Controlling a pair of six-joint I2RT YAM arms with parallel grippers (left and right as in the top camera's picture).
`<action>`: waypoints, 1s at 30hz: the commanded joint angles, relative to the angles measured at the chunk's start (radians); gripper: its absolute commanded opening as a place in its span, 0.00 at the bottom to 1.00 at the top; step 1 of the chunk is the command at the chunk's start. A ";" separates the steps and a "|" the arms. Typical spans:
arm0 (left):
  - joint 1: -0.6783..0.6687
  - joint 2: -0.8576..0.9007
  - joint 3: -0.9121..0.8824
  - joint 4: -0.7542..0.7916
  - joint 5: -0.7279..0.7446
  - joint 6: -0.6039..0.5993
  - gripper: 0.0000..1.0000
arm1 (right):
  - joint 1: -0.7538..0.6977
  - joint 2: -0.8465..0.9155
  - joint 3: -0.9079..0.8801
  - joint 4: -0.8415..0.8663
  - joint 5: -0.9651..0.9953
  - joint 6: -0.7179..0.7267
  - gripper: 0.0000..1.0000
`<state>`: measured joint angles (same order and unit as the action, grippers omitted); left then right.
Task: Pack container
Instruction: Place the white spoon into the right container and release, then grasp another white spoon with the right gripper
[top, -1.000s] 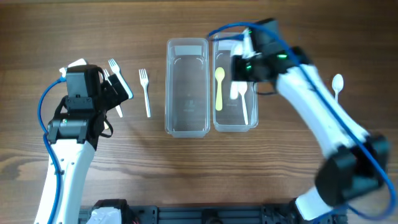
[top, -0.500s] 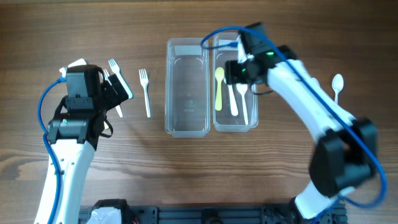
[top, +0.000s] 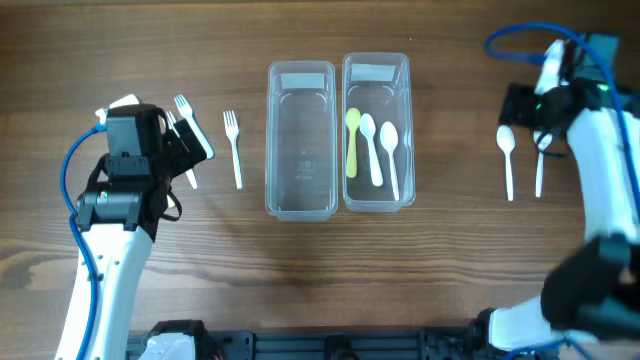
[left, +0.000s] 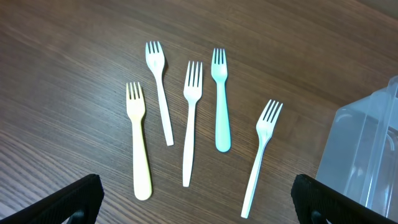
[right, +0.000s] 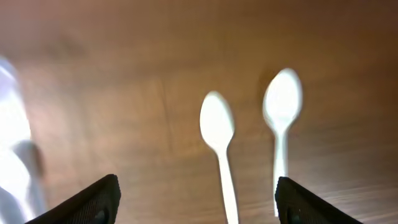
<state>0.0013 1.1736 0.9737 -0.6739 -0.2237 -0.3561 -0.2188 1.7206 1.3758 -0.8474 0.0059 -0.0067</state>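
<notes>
I see my left hand (left: 199, 200) spread wide over five forks (left: 189, 118) on the desk (top: 300, 280), my right hand (right: 198, 202) likewise apart over two loose spoons (right: 217, 124), and three packed spoons (top: 369, 140) lying in the right container (top: 380, 205).

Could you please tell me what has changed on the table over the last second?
The right gripper released a white plastic spoon into the right-hand clear plastic container, beside a yellow plastic spoon and another white spoon. It then swung right and now hovers open over two loose white spoons on the wooden table. The left gripper, five plastic forks and the other clear container stayed put.
</notes>
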 joint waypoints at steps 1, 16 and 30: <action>0.005 0.003 0.019 0.003 -0.013 0.012 1.00 | 0.001 0.134 -0.027 0.014 -0.029 -0.123 0.80; 0.005 0.003 0.019 0.003 -0.013 0.012 1.00 | -0.073 0.291 -0.030 0.051 -0.014 -0.173 0.62; 0.005 0.003 0.019 0.003 -0.013 0.012 1.00 | -0.073 0.364 -0.042 0.046 -0.014 -0.094 0.13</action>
<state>0.0013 1.1740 0.9737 -0.6739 -0.2237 -0.3561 -0.2947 2.0380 1.3506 -0.7990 0.0086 -0.1417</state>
